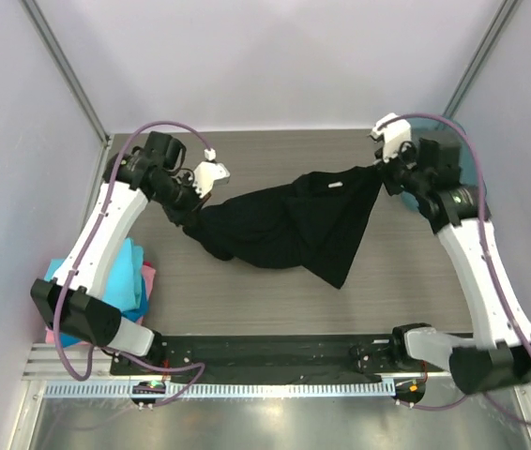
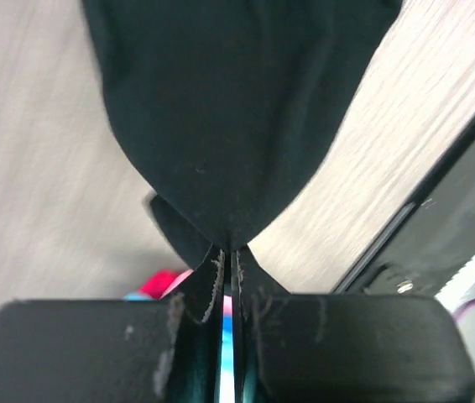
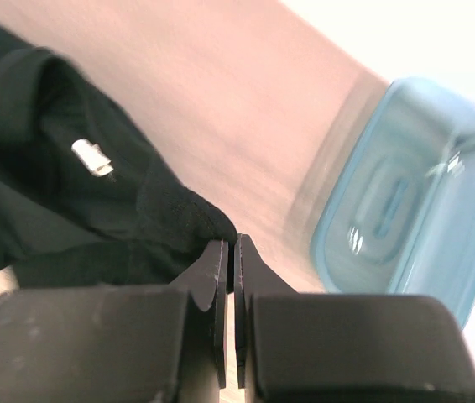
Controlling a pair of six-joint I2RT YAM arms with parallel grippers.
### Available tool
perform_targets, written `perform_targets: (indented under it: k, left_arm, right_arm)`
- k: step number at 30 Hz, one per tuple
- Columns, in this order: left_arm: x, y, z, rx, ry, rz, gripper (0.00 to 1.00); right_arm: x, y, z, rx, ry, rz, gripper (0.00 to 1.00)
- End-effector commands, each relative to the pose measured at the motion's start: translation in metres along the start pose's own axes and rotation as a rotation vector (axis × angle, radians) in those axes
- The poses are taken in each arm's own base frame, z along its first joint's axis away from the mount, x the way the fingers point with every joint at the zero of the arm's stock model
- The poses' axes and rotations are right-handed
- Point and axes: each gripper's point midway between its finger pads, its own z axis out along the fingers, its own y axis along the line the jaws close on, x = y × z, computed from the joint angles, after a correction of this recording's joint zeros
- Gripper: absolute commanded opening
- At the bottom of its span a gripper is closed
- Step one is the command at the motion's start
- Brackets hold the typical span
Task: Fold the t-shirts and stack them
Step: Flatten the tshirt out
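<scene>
The black t-shirt, at the centre of the table, is strung between 2 grippers. The left gripper is closed on its 9 o'clock end and the right gripper on its 2 o'clock corner, probably to spread it flat. Folded t-shirts lie at 8 o'clock.

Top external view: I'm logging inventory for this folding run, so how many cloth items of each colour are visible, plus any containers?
Black t-shirt: 1
Turquoise folded shirt: 1
Blue folded shirt: 1
Pink folded shirt: 1
Teal plastic tray: 1
Total: 5 visible; more may be hidden underneath.
</scene>
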Motion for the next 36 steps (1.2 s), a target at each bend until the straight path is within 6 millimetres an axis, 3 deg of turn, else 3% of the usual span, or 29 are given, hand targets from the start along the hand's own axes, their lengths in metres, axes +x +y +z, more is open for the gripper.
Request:
perform_targets:
  k: [1, 3, 4, 5, 6, 7, 8, 9, 10, 11, 12, 13, 15, 16, 17, 18, 19, 20, 21, 22, 23, 25, 28, 34, 36]
  left_arm:
    - [0.021, 0.016, -0.01, -0.055, 0.127, 0.138, 0.0]
    - [0.017, 0.039, -0.005, -0.088, 0.139, 0.174, 0.0]
    - [0.004, 0.053, -0.009, -0.12, 0.117, 0.192, 0.0]
    - [0.005, 0.074, 0.009, -0.1, 0.155, 0.172, 0.0]
    - [-0.001, 0.089, 0.014, -0.111, 0.161, 0.181, 0.0]
    - [-0.028, 0.113, 0.005, -0.175, 0.118, 0.211, 0.0]
    - [-0.025, 0.139, 0.034, -0.163, 0.179, 0.196, 0.0]
    - [-0.033, 0.16, 0.044, -0.186, 0.19, 0.201, 0.0]
    - [-0.066, 0.184, 0.029, -0.277, 0.129, 0.243, 0.0]
    - [-0.055, 0.202, 0.071, -0.225, 0.202, 0.22, 0.0]
    - [-0.057, 0.217, 0.074, -0.269, 0.223, 0.212, 0.0]
    - [-0.057, 0.225, 0.079, -0.288, 0.234, 0.197, 0.1]
    - [-0.056, 0.244, 0.085, -0.379, 0.258, 0.151, 0.36]
    - [-0.061, 0.248, 0.086, -0.416, 0.214, 0.093, 0.38]
    - [-0.06, 0.247, 0.084, -0.427, 0.2, 0.065, 0.41]
    - [-0.049, 0.229, 0.071, -0.423, 0.199, 0.027, 0.46]
    - [-0.066, 0.232, 0.064, -0.479, 0.093, -0.001, 0.46]
    - [-0.069, 0.224, 0.055, -0.489, 0.046, -0.003, 0.47]
    - [-0.055, 0.198, 0.04, -0.485, 0.023, -0.006, 0.5]
    - [-0.065, 0.189, 0.037, -0.48, -0.047, 0.012, 0.51]
    - [-0.06, 0.176, 0.035, -0.459, -0.052, 0.02, 0.53]
    - [-0.041, 0.154, 0.04, -0.402, 0.004, 0.007, 0.55]
    - [-0.024, 0.141, 0.059, -0.31, 0.076, -0.041, 0.57]
    - [-0.035, 0.142, 0.092, -0.226, 0.07, -0.1, 0.67]
    - [-0.028, 0.142, 0.116, -0.184, 0.113, -0.147, 0.67]
  right_arm:
    - [-0.025, 0.009, -0.032, -0.012, -0.126, 0.084, 0.01]
    - [-0.025, 0.004, -0.02, 0.004, -0.122, 0.097, 0.01]
    - [-0.031, 0.0, -0.012, 0.009, -0.139, 0.097, 0.01]
    - [-0.028, -0.002, 0.009, 0.001, -0.112, 0.111, 0.01]
    - [-0.029, -0.007, 0.02, 0.004, -0.111, 0.123, 0.01]
    - [-0.036, -0.014, 0.034, 0.001, -0.133, 0.15, 0.01]
    - [-0.045, -0.024, 0.043, 0.009, -0.153, 0.172, 0.01]
    - [-0.027, -0.037, 0.076, 0.009, -0.096, 0.22, 0.01]
    - [-0.025, -0.044, 0.09, 0.006, -0.086, 0.273, 0.01]
    - [-0.036, -0.06, 0.097, 0.02, -0.106, 0.287, 0.01]
    - [-0.014, -0.064, 0.127, 0.006, -0.043, 0.315, 0.01]
    - [-0.02, -0.07, 0.132, 0.012, -0.046, 0.298, 0.01]
    - [-0.002, -0.069, 0.154, -0.006, 0.016, 0.288, 0.01]
    - [0.001, -0.068, 0.157, -0.011, 0.028, 0.284, 0.01]
    - [0.003, -0.067, 0.157, -0.013, 0.033, 0.288, 0.01]
    - [0.005, -0.065, 0.157, -0.02, 0.038, 0.288, 0.01]
    - [0.008, -0.06, 0.154, -0.029, 0.041, 0.292, 0.01]
    - [0.01, -0.058, 0.152, -0.034, 0.041, 0.297, 0.01]
    - [0.01, -0.056, 0.149, -0.037, 0.035, 0.306, 0.01]
    - [0.014, -0.05, 0.144, -0.047, 0.038, 0.308, 0.01]
    - [0.016, -0.046, 0.141, -0.059, 0.038, 0.314, 0.01]
    - [0.022, -0.039, 0.136, -0.069, 0.047, 0.325, 0.01]
    - [0.028, -0.033, 0.134, -0.082, 0.053, 0.334, 0.01]
    - [0.027, -0.036, 0.135, -0.074, 0.056, 0.328, 0.01]
    - [0.028, -0.037, 0.135, -0.066, 0.061, 0.321, 0.01]
